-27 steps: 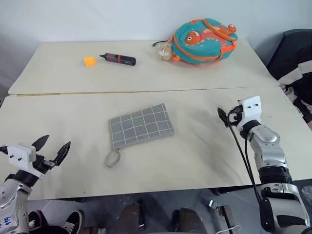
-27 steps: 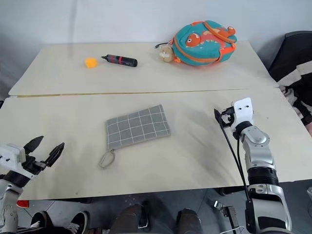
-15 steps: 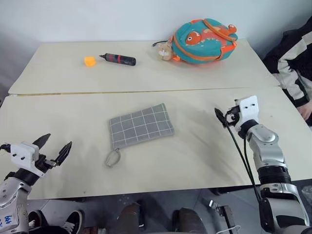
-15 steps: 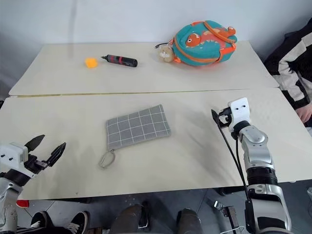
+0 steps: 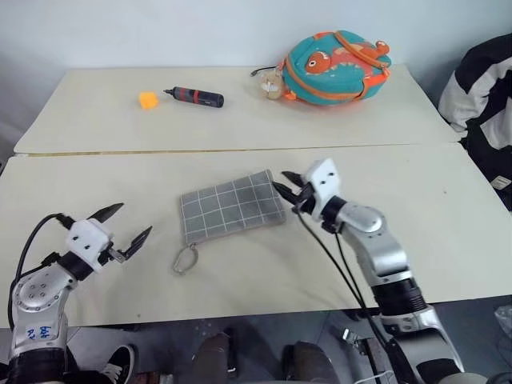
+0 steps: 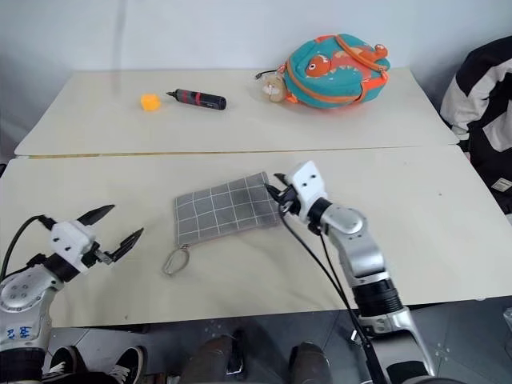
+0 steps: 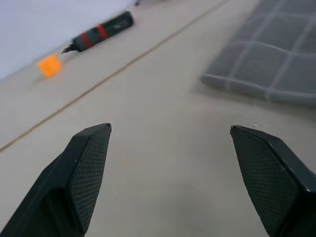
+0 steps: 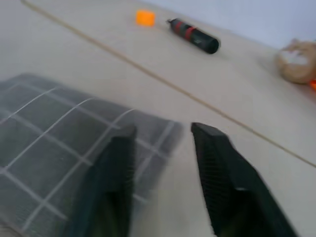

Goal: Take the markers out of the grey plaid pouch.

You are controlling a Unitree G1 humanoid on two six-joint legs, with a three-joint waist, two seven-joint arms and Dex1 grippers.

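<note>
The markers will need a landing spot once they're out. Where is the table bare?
Bare: the near table between the grey plaid pouch and the left gripper, and right of the right gripper. Crowded: the far table's backpack, black-and-red tool, orange block.

Right gripper [image 6: 279, 193] at the grey plaid pouch's [image 6: 223, 210] far right corner — left gripper [image 6: 114, 226] spread, well apart.

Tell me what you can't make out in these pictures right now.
- Markers: none visible; the grey plaid pouch lies flat, its inside hidden by its own fabric in the eye views.
- Right gripper: the right wrist view is blurred, so contact with the pouch corner is unclear.
- Pouch: cut off by the left wrist view's edge.
- Person's sleeve: cut off at the eye views' right edge.
</note>
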